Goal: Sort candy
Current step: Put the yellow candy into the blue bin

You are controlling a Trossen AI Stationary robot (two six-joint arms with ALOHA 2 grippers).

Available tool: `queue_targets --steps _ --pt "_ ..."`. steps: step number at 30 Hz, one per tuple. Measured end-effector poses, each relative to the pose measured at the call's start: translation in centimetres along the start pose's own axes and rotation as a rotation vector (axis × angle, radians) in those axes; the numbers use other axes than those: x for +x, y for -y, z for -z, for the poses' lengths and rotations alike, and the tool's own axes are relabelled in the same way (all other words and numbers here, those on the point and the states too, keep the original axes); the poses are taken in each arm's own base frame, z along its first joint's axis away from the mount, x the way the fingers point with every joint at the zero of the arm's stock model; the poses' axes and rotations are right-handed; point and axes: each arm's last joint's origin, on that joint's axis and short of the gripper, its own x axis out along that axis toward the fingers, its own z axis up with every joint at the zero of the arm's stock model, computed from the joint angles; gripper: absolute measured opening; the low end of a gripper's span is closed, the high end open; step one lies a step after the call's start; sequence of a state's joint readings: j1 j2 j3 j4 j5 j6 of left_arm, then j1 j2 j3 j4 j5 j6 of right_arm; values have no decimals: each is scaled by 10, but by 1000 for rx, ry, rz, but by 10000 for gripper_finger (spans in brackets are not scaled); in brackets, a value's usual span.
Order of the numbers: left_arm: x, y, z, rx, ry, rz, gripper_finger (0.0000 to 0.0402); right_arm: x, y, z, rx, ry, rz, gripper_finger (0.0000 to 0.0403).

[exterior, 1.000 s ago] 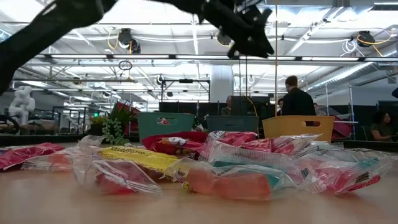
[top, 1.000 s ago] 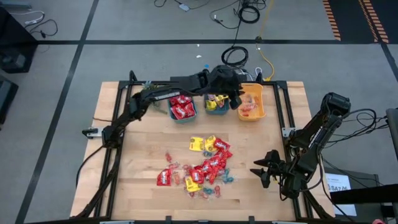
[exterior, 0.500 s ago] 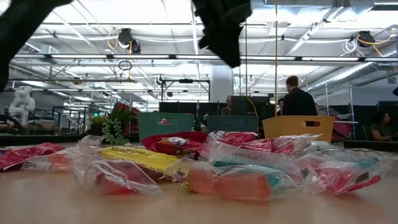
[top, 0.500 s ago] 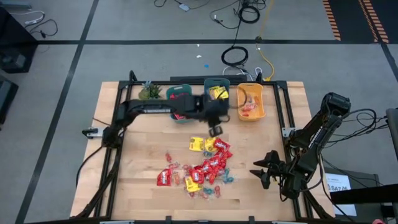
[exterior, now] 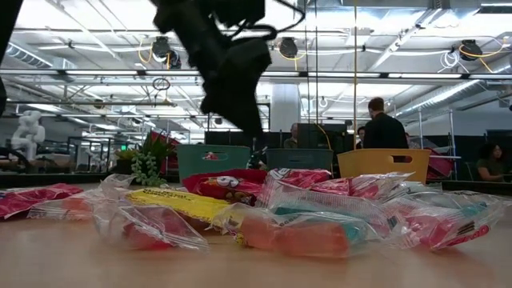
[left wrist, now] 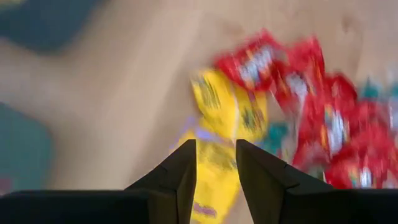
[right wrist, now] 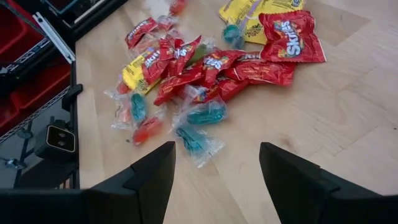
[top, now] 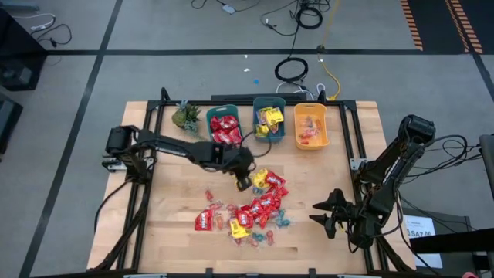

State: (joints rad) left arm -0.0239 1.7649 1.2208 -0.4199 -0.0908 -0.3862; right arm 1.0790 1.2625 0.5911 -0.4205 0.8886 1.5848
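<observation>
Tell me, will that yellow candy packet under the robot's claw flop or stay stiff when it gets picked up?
The yellow packet looks flat and thin, so it will probably flop and feel light. Its wrapper looks shiny, so it might slip between the left gripper's fingers. It overlaps another yellow packet, which may get nudged.

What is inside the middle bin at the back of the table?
The middle teal bin holds yellow packets piled together, seen from above. Whatever lies beneath that top layer is covered. The left gripper hovers over the loose pile; the right gripper waits at the table's right edge.

glossy plastic candy (top: 255,205) wrappers, matt wooden table (top: 185,232)
</observation>
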Motion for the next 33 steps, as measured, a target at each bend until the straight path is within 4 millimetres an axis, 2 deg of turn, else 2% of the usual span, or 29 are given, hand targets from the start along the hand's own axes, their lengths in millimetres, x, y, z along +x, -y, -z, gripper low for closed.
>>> queue_targets --steps 4,10,14,21,24,28,33 --pt "14 -1 20 17 13 44 123 0 0 0 0 0 0 224" --pt "33 -15 49 64 45 46 123 0 0 0 0 -1 0 224" --pt "52 -24 70 87 -11 26 123 0 0 0 0 -1 0 224" --pt "82 -19 81 215 19 13 121 0 0 0 0 -1 1 224" --pt "85 -19 84 168 11 -19 96 0 0 0 0 -1 0 224" --pt "82 -18 83 148 7 -9 20 0 0 0 2 -4 -1 224" --pt "63 -12 78 138 18 8 6 0 0 0 10 -4 -2 224"
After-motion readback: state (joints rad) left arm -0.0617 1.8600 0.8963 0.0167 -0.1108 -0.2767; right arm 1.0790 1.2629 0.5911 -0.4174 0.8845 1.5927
